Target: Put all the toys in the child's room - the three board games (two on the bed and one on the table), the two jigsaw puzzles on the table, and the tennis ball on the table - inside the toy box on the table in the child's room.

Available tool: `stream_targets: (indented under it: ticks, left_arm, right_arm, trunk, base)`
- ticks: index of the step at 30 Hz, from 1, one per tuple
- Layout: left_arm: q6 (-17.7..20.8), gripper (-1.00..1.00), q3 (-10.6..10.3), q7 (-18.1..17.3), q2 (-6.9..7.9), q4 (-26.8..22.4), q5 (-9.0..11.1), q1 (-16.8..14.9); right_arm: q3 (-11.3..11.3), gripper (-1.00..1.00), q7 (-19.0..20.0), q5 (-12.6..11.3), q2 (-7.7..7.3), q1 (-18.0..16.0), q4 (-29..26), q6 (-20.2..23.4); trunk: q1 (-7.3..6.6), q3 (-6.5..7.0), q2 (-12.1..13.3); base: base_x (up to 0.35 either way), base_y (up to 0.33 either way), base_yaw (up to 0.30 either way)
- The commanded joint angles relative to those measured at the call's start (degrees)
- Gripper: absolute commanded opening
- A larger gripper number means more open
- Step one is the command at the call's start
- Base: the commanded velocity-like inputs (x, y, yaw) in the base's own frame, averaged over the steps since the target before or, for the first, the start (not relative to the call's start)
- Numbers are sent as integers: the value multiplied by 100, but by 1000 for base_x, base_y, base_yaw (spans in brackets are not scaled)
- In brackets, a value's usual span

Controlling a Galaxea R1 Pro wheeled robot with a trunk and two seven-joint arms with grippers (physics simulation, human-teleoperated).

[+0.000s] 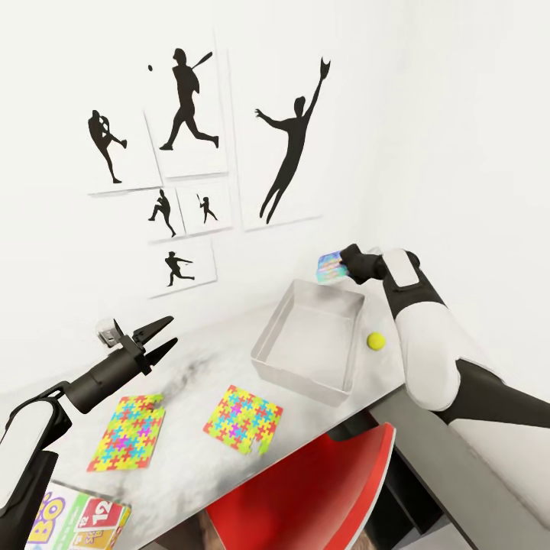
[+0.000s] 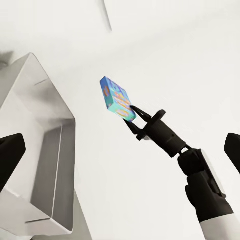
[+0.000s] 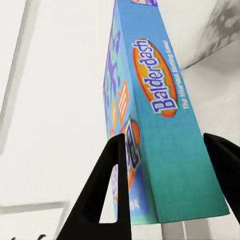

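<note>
The fingers of the right gripper (image 1: 341, 269) are clamped on a small blue rectangular board game box (image 1: 330, 268), holding it in the air above the far end of the shallow light-grey open toy box (image 1: 309, 341). The right wrist view brings what the head view leaves too small to read: the word "Balderdash" in an orange oval on the box's narrow edge (image 3: 160, 100), with one dark finger (image 3: 107, 195) on each side of it. The left wrist view shows the same box (image 2: 117, 98) from the side, tilted, gripped at one end only, with the toy box (image 2: 35, 150) below it and apart from it.

The left gripper (image 1: 159, 341) hovers above the light-grey tabletop (image 1: 191, 458), its fingers spread wide and holding nothing. Beneath and beside it lie two thin square jigsaw puzzles of bright interlocking pieces (image 1: 127, 431) (image 1: 243, 418), flat on the tabletop. A small yellow-green tennis ball (image 1: 375, 341) rests just beside the toy box's right wall. A yellow-green "Skip-Bo" box (image 1: 76, 523) lies at the near left corner. Black baseball-player silhouette prints (image 1: 187, 99) hang on the white wall, and a red chair (image 1: 321, 496) stands at the tabletop's near edge.
</note>
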Motion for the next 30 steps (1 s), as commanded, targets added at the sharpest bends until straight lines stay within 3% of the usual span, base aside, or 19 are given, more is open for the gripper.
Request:
stream_targets:
  ticks: [1, 6, 11, 30]
  left_arm:
    - [27, 100, 7, -21, 0, 1, -11, -5]
    - [27, 100, 7, -20, 0, 1, -11, -5]
    - [27, 100, 6, -16, 0, 1, -11, -5]
    - [27, 100, 3, -13, 0, 6, -13, -5]
  right_arm:
    - [-28, -100, -54, -118, -1, 2, -10, 74]
    - [-27, -100, -69, -397, -25, 53, 20, 432]
    - [-31, -100, -74, -503, -33, 142, 32, 689]
    - [-18, -100, -84, -569, 21, 321, 32, 733]
  trunk:
    - [3, -12, -12]
    - [3, -12, -12]
    - [3, -12, -12]
    - [3, -12, -12]
  base:
    - [0, 0, 0]
    - [0, 0, 0]
    - [0, 0, 0]
    - [0, 0, 0]
